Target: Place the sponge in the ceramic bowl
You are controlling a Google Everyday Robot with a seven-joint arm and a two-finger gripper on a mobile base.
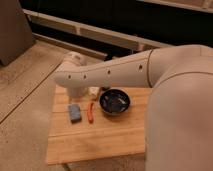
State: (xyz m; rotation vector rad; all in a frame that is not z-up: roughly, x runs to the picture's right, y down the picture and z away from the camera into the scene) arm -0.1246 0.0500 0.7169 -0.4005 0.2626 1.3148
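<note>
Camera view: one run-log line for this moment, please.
blue-grey rectangular sponge: on wooden table; round black ceramic bowl: no sponge inside; gripper: open, near sponge

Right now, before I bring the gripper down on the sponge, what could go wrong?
The gripper hangs just behind the sponge, fingers open, holding nothing.
1. The orange stick lies close beside the sponge, on the ceramic bowl side; the fingers may catch it or drag it along.
2. A small white cup stands right by the gripper and could be knocked on the way down.
</note>
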